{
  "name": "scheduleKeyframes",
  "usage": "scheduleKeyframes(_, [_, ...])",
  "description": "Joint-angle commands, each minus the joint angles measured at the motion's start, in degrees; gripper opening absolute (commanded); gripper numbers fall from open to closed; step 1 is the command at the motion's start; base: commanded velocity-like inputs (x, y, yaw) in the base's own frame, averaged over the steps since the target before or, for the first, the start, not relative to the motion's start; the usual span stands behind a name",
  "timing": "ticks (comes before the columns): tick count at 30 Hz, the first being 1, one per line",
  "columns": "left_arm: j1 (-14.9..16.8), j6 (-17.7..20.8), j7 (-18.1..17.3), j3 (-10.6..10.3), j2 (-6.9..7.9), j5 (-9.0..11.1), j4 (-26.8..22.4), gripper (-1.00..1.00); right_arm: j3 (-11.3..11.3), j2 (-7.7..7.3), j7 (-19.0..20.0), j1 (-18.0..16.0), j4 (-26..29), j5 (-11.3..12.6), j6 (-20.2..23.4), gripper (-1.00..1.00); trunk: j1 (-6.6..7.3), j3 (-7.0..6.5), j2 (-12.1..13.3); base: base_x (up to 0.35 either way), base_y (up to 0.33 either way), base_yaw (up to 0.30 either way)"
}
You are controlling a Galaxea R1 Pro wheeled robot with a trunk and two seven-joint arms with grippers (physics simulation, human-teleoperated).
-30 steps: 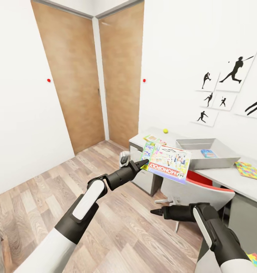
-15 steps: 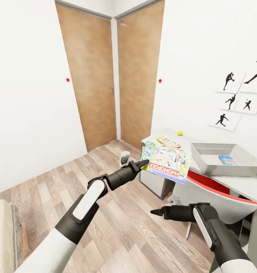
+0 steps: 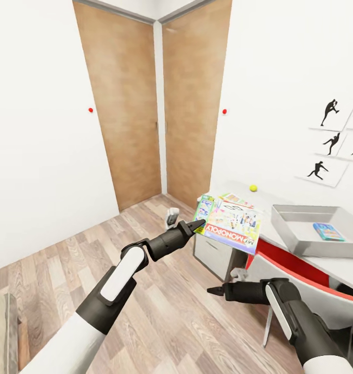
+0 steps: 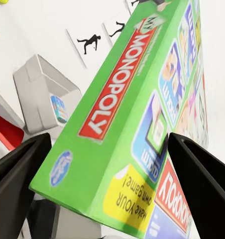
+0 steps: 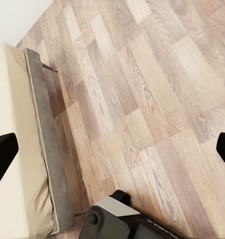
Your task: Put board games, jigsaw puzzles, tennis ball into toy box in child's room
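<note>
My left claw clamped on Monopoly box, held above bench corner. Toy box at 3 o'clock, blue game inside; left wrist view shows green box side. My right claw apart, empty; its view shows bed edge.

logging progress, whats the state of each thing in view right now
Monopoly box: held in the air by the left gripper, tilted
Right gripper: open, empty
Toy box: on the table, lidless, blue game box inside
Tennis ball: on the table, outside the toy box
Doors: shut
</note>
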State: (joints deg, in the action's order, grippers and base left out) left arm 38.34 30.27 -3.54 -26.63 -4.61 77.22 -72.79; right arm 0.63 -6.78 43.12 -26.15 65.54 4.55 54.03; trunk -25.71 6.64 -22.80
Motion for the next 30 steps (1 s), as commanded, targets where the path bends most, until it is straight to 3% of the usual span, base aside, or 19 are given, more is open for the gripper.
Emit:
scheduleKeyframes(1, [0.06, 0.23, -0.02, 0.05, -0.01, 0.23, 0.01, -1.00, 0.05, 0.00, -0.15, -0.04, 0.03, 0.46, 0.46, 1.00, -0.07, 0.12, -0.12, 0.330, 0.000, 0.002])
scheduleKeyframes(16, [0.06, 0.23, -0.03, 0.09, -0.02, 0.28, 0.02, -1.00, 0.07, -0.09, -0.04, 0.27, 0.80, 0.40, 0.20, 1.00, -0.07, 0.12, -0.12, 0.335, 0.000, 0.001])
scheduleKeyframes(30, [0.06, 0.30, -0.28, 0.03, -0.01, 0.32, -0.05, -1.00, 0.11, -0.29, 0.19, 2.16, 5.78, 0.37, 0.26, 1.00, -0.07, 0.12, -0.12, 0.336, 0.026, 0.000])
